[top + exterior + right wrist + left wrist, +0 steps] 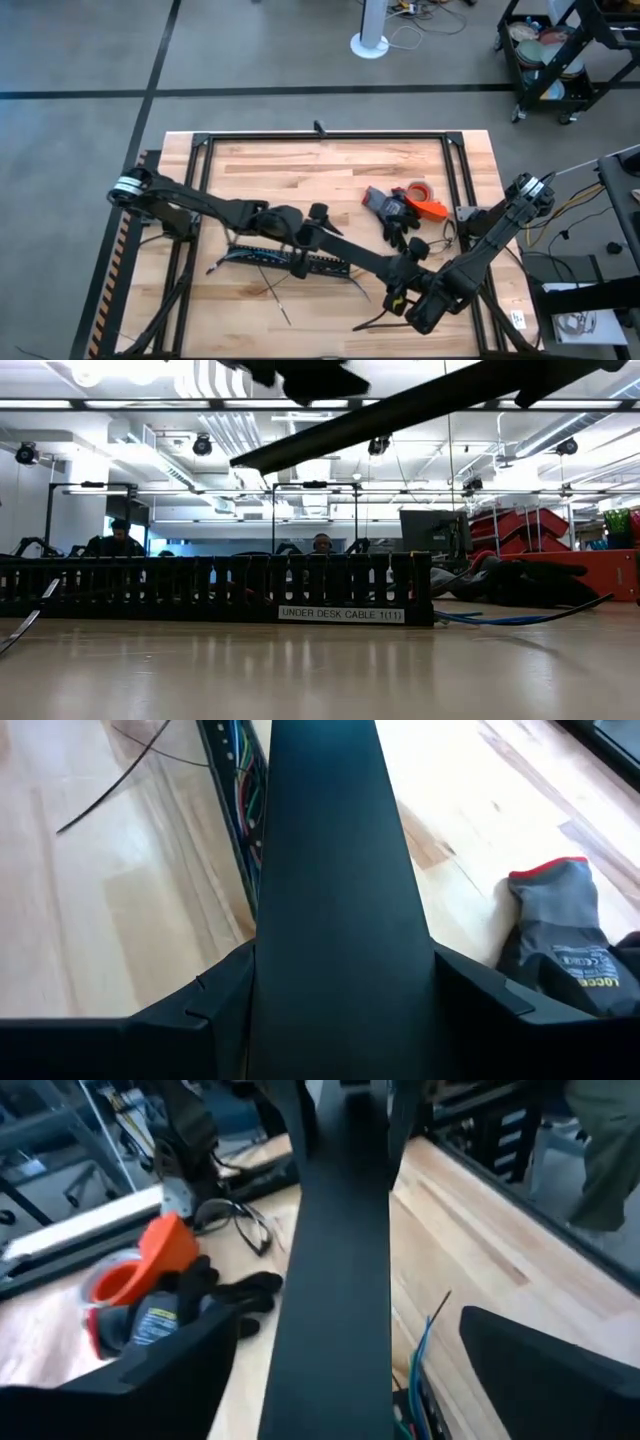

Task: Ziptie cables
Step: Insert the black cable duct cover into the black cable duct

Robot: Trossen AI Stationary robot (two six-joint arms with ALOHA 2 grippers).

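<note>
A long flat black strip [355,255] hangs above the table, held at one end by my right gripper. My left gripper [316,232] is open around its far-left end and my right gripper [408,282] has its near-right end. Below it the black comb-toothed duct [220,588] lies on the table, with thin coloured cables [240,765] running inside it and a blue one [520,617] trailing out of its end. Thin dark zipties [276,290] lie loose on the wood in front of the duct. My left gripper is open around the flat strip, clear of its two long edges [300,1330], one finger [170,1370] on each side. The fingers lie along the strip, which runs away from them, clear of the table. My right gripper holds the strip's other end, its long edges [260,960] between the two fingers [470,995], fingers along the strip. The strip is lifted clear above the duct.
Grey-black gloves [395,215] and an orange tape dispenser [425,200] lie at the table's far right, with a pair of glasses [235,1220] beside them. A black metal frame [320,138] runs round the table top.
</note>
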